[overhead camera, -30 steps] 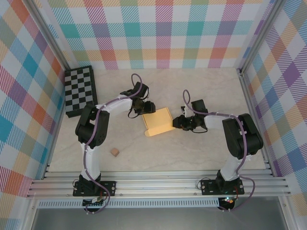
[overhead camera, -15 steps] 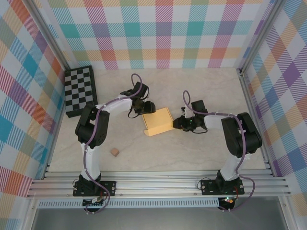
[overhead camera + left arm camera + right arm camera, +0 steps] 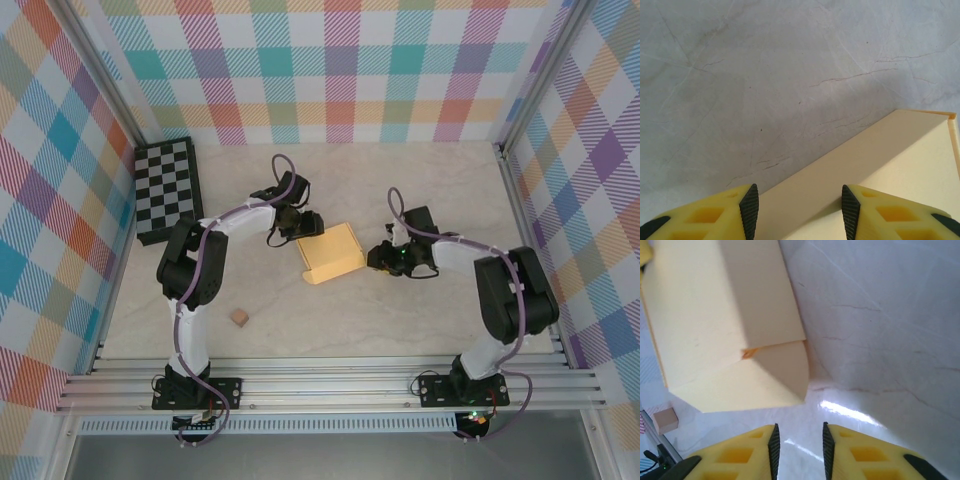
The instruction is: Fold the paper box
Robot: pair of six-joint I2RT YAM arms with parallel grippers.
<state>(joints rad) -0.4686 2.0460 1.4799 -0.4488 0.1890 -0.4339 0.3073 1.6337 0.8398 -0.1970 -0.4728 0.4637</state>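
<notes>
paper box (image 3: 330, 255) | pale yellow card, folded compact | flat on table (image 3: 450, 200), centre

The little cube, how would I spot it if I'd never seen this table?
Look at the pale table, at the front-left near the left arm. The small tan cube sits alone there, far tinier than the yellow paper box in the middle.

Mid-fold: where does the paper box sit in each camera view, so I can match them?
Top external: paper box, centre of picture.
Left wrist: lower right.
Right wrist: upper left.
Shared landmark: small tan cube, lower left of the box from above, bottom-left edge at the right wrist.
</notes>
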